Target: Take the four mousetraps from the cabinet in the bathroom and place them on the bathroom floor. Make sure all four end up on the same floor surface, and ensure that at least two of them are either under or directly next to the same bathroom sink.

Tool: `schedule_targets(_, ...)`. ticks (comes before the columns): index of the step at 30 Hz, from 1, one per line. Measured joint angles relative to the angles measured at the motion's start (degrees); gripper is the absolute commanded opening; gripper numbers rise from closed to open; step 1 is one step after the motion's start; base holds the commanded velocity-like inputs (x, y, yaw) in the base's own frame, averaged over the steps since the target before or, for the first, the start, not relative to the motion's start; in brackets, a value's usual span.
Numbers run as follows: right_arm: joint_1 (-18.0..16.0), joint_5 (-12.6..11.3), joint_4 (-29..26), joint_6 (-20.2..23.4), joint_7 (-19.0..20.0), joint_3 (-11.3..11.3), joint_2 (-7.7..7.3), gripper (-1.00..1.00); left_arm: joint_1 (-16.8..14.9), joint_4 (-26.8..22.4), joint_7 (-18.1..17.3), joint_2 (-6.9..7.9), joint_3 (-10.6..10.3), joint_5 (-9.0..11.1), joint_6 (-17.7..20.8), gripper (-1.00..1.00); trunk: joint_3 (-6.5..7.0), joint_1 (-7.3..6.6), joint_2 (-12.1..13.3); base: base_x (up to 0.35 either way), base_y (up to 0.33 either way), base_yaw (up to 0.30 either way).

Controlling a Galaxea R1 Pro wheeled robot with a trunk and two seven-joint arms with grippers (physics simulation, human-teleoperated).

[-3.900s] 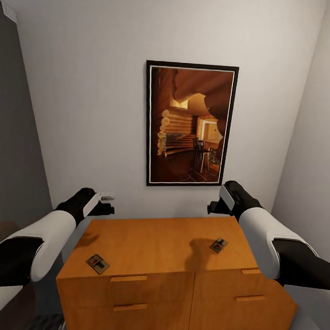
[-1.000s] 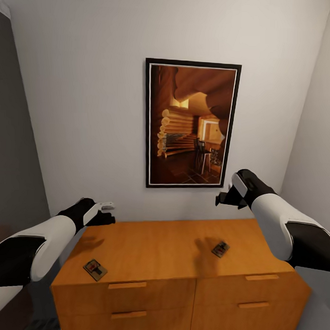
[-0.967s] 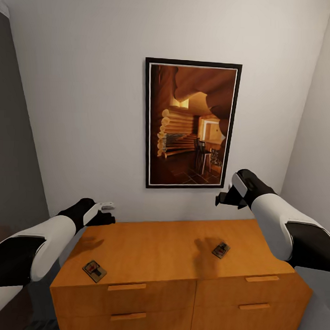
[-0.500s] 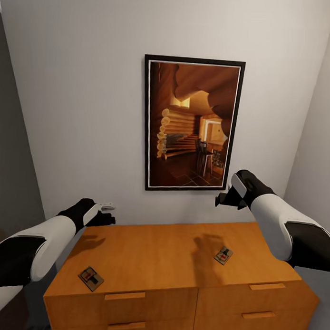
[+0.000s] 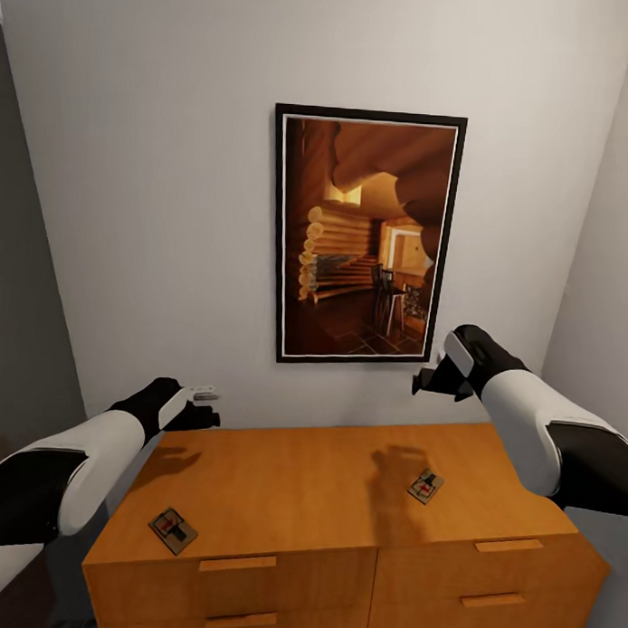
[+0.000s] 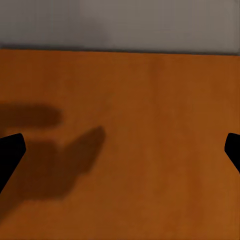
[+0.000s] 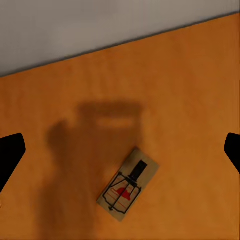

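The orange-brown cabinet (image 5: 299, 476) stands against the wall in the head view. Two mousetraps lie flat on its top: one near the front left corner (image 5: 172, 529), one toward the right (image 5: 426, 486). My left gripper (image 5: 207, 406) hovers open above the cabinet's back left corner; its wrist view has bare wood between the spread fingertips (image 6: 11, 155). My right gripper (image 5: 427, 382) hangs open well above the right mousetrap (image 7: 128, 189), which its wrist view sees from above between the wide-apart fingertips (image 7: 11, 152). Neither gripper holds anything.
A framed picture of a log cabin (image 5: 367, 234) hangs on the pale wall behind the cabinet. A dark grey panel (image 5: 24, 322) closes the left side and a wall (image 5: 605, 270) the right. Drawer fronts with bar handles (image 5: 239, 562) face me.
The camera has shifted, so the cabinet sits lower and wider in view. The right gripper is still above the cabinet top. Both mousetraps lie where they were.
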Motion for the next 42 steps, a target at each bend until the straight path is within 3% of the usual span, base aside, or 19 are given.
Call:
schedule_targets(12,0.0,-0.24,6.06,-0.56,5.45,-0.02,-1.56,1.0,0.0,0.0,-0.04,-0.37,0.0,0.0,-0.12,1.0,0.0,0.0,0.0,0.0,0.0,0.0)
schedule_targets(18,0.0,-0.21,8.53,-4.31,5.98,0.03,-1.72,1.0,0.0,0.14,-0.04,-0.47,0.0,0.0,-0.16,1.0,0.0,0.0,0.0,0.0,0.0,0.0)
schedule_targets(37,0.54,0.12,11.64,-8.46,6.15,0.04,-1.48,1.0,0.0,0.37,-0.07,-0.58,0.0,0.0,-0.3,1.0,0.0,0.0,0.0,0.0,0.0,0.0)
schedule_targets(42,0.57,0.45,13.7,-11.21,6.12,0.06,-1.21,1.0,0.0,0.42,-0.07,-0.57,0.0,0.0,-0.34,1.0,0.0,0.0,0.0,0.0,0.0,0.0)
